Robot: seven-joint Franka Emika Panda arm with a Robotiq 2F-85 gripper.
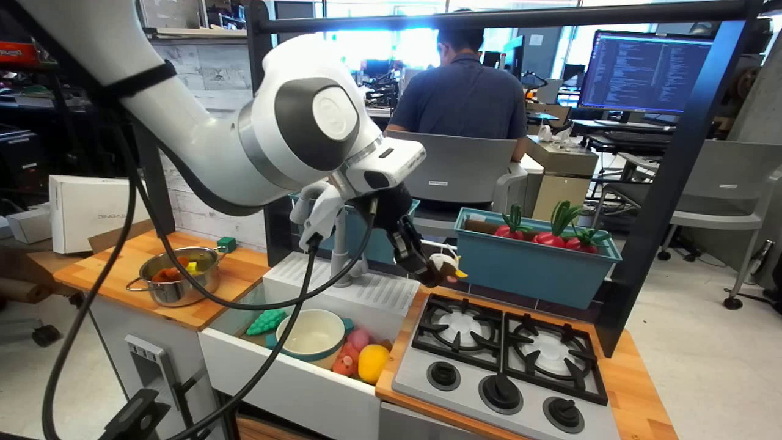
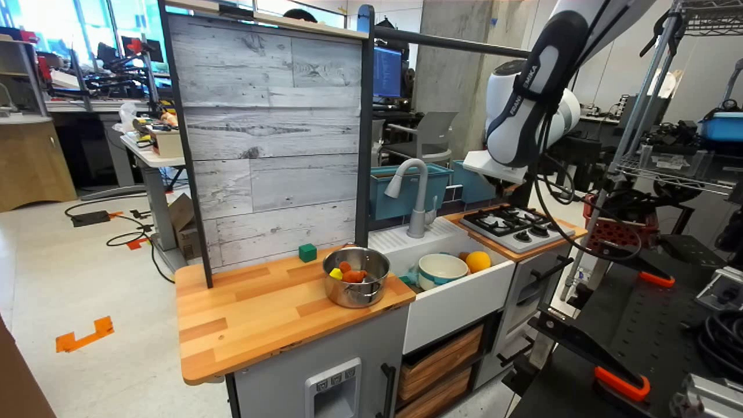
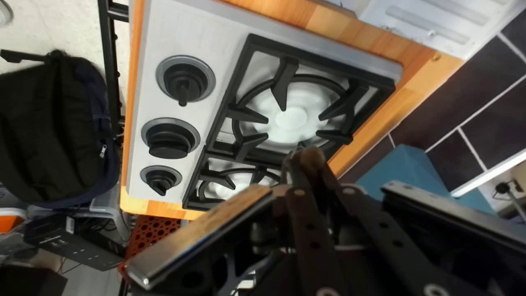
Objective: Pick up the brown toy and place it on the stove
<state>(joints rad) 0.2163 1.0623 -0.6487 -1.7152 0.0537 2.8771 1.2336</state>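
The brown toy (image 1: 449,266), with white and yellow parts, sits between the fingertips of my gripper (image 1: 432,276) in an exterior view. In the wrist view its brown end (image 3: 312,158) shows at the tips of my gripper (image 3: 306,168), whose fingers are closed around it; the rest is hidden. The stove (image 1: 503,342) is a grey cooktop with black grates over two burners and knobs along its front; it also shows in an exterior view (image 2: 516,225) and the wrist view (image 3: 291,119). The toy is held above the stove's back edge. In an exterior view the arm hides gripper and toy.
A blue planter (image 1: 531,275) with radishes hangs behind the stove. The white sink (image 1: 287,391) with a faucet (image 1: 341,238) holds a bowl (image 1: 313,333) and several toys. A metal pot (image 2: 355,290) and a green block (image 2: 307,252) stand on the wooden counter.
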